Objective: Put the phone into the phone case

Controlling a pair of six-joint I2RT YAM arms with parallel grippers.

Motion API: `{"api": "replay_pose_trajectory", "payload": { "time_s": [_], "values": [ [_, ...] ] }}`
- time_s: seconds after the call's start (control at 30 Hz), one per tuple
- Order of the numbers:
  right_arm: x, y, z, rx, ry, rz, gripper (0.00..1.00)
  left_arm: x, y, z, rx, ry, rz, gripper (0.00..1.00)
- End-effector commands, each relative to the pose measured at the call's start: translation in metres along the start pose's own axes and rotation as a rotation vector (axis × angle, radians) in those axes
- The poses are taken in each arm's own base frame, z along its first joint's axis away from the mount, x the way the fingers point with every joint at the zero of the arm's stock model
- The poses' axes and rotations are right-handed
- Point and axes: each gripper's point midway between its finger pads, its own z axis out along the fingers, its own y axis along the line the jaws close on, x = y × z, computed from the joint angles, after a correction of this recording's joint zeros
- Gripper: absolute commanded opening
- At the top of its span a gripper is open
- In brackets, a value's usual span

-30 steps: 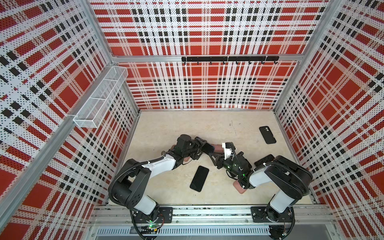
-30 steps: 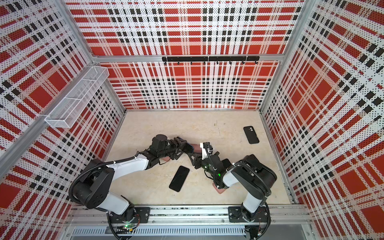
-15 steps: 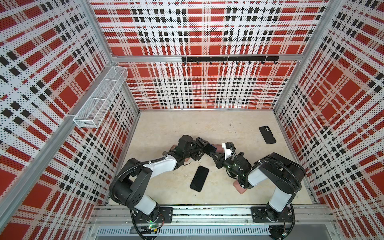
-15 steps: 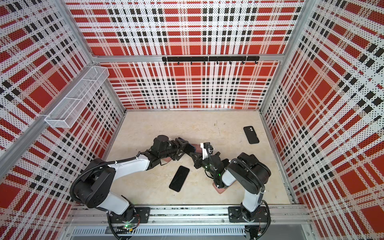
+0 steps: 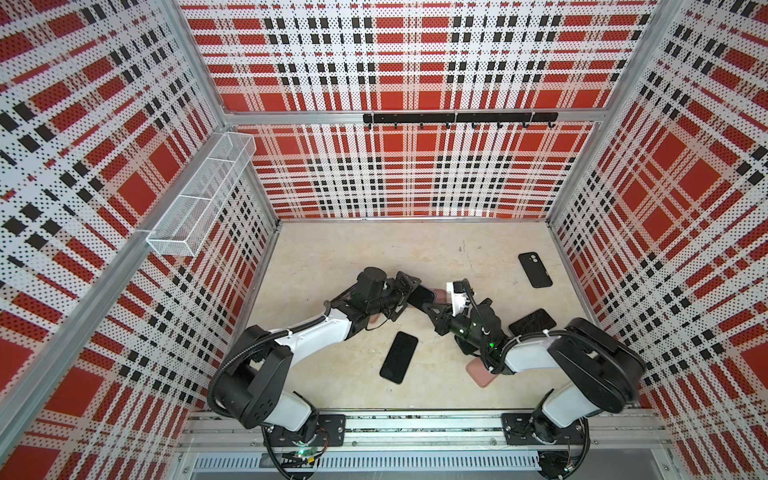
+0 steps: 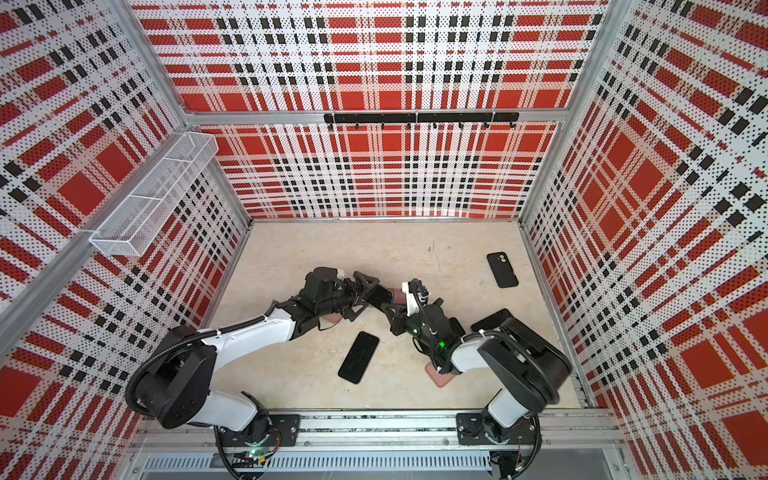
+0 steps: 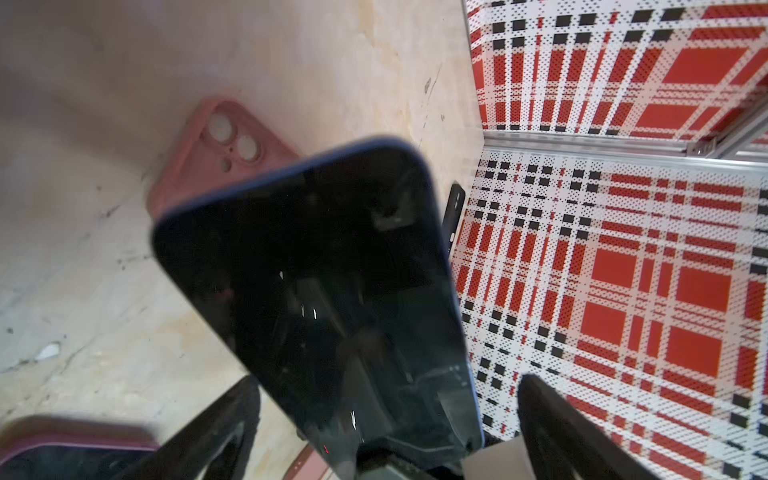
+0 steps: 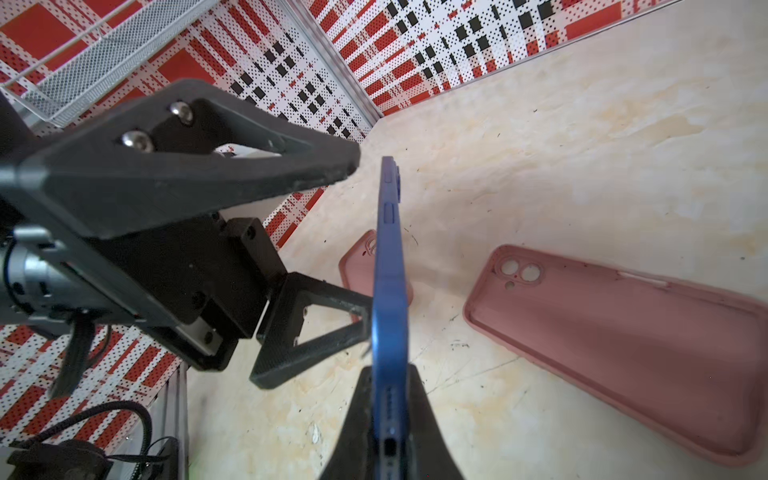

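A blue phone [image 8: 388,291] with a dark screen [image 7: 324,282] is held on edge above the floor, in both top views [image 5: 422,296] [image 6: 380,296]. My right gripper [image 8: 388,415] [image 5: 434,309] is shut on its lower end. My left gripper [image 7: 386,424] [image 5: 409,297] is open, with its fingers [image 8: 249,178] standing on either side of the phone and a gap showing at one side. An empty pink phone case [image 8: 623,340] [image 7: 216,141] lies hollow side up on the floor just beyond the phone, mostly hidden in a top view [image 5: 440,296].
A black phone [image 5: 399,357] lies face up near the front. Another pink case [image 5: 482,374] lies under the right arm and one more [image 5: 376,320] under the left arm. A black case [image 5: 535,270] and a dark textured case [image 5: 532,324] lie at the right. A wire basket [image 5: 199,199] hangs on the left wall.
The right gripper has closed onto the phone's end. The left gripper's jaws have spread apart off the phone. Both arms stay almost in place.
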Motion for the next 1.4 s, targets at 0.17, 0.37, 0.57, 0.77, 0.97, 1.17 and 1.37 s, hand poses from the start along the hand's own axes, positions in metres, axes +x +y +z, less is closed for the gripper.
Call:
{"api": "replay_pose_trajectory", "payload": {
  "time_s": [0.17, 0.37, 0.57, 0.77, 0.97, 1.17, 1.37],
  "values": [
    [-0.031, -0.043, -0.062, 0.281, 0.131, -0.011, 0.0, -0.09, -0.025, -0.017, -0.243, -0.151, 0.483, 0.99],
    [-0.042, -0.056, -0.098, 0.385, 0.325, 0.037, 0.0, -0.104, -0.017, 0.008, -0.323, -0.099, 0.661, 0.94],
    [-0.062, -0.047, -0.106, 0.359, 0.387, 0.132, 0.0, -0.082, 0.005, 0.034, -0.295, 0.072, 0.756, 0.89],
    [-0.066, -0.05, -0.11, 0.308, 0.506, 0.229, 0.0, -0.062, 0.028, 0.047, -0.239, 0.16, 0.81, 0.84],
    [-0.056, -0.054, -0.1, 0.283, 0.592, 0.283, 0.0, -0.053, 0.05, 0.054, -0.204, 0.238, 0.76, 0.82],
    [-0.052, -0.054, -0.076, 0.183, 0.599, 0.386, 0.0, -0.04, 0.075, 0.056, -0.229, 0.292, 0.753, 0.81],
    [-0.051, -0.062, -0.056, 0.151, 0.639, 0.444, 0.0, -0.035, 0.087, 0.061, -0.24, 0.338, 0.734, 0.77]
  ]
}}
